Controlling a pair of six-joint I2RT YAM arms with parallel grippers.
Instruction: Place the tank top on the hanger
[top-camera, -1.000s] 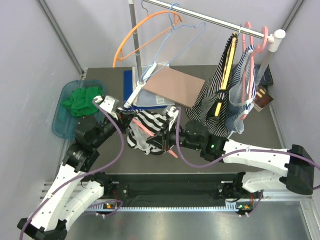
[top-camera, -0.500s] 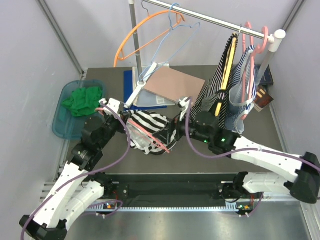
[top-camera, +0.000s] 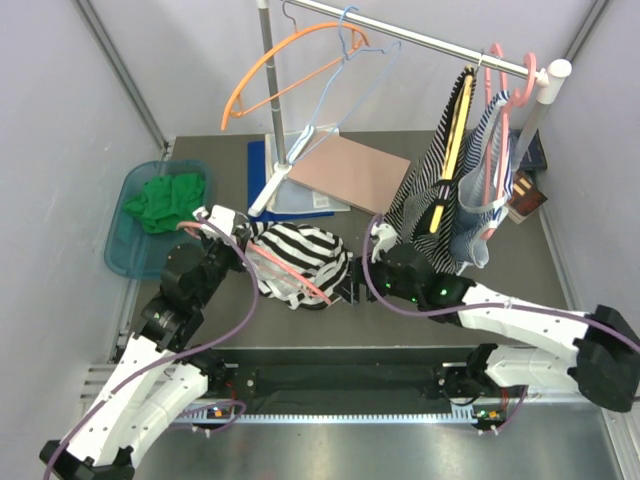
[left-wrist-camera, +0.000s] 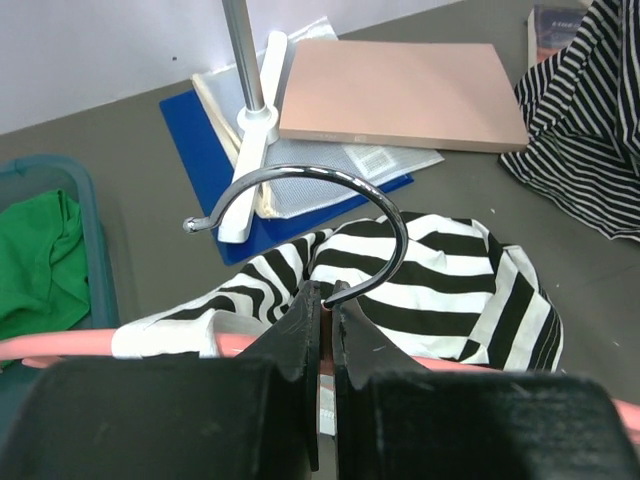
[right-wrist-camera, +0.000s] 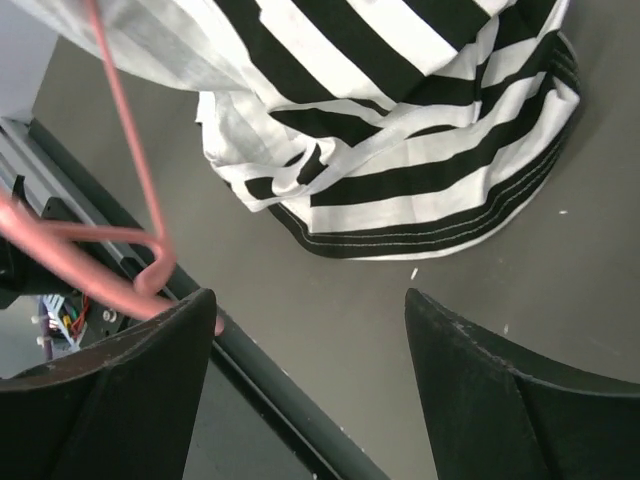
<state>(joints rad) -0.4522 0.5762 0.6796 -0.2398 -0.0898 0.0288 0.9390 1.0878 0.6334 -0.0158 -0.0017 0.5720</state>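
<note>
The tank top (top-camera: 300, 258), with wide black-and-white stripes, lies bunched on the table's middle, draped over the salmon-pink hanger (top-camera: 300, 280). My left gripper (top-camera: 240, 247) is shut on the hanger's neck, just below its silver hook (left-wrist-camera: 330, 180). In the left wrist view the gripper (left-wrist-camera: 327, 292) pinches the pink stem, and the tank top (left-wrist-camera: 440, 290) spreads beyond it. My right gripper (top-camera: 350, 282) stands open beside the cloth's near right edge. In the right wrist view that gripper (right-wrist-camera: 310, 320) holds nothing. The tank top's hem (right-wrist-camera: 420, 170) lies just ahead of it, and a hanger (right-wrist-camera: 140, 270) corner sticks out on the left.
A teal bin (top-camera: 120, 235) holding a green cloth (top-camera: 165, 200) sits at the left. A rack pole (top-camera: 270, 90) rises behind, carrying an orange hanger (top-camera: 280, 70) and a light-blue wire hanger (top-camera: 365, 75). A brown board (top-camera: 350, 172) lies behind the cloth. A dark striped garment (top-camera: 445, 180) hangs at the right.
My right gripper has opened, let go near the tank top and drawn back a little to the right. The left gripper keeps its hold on the hanger, and the cloth has shifted slightly.
</note>
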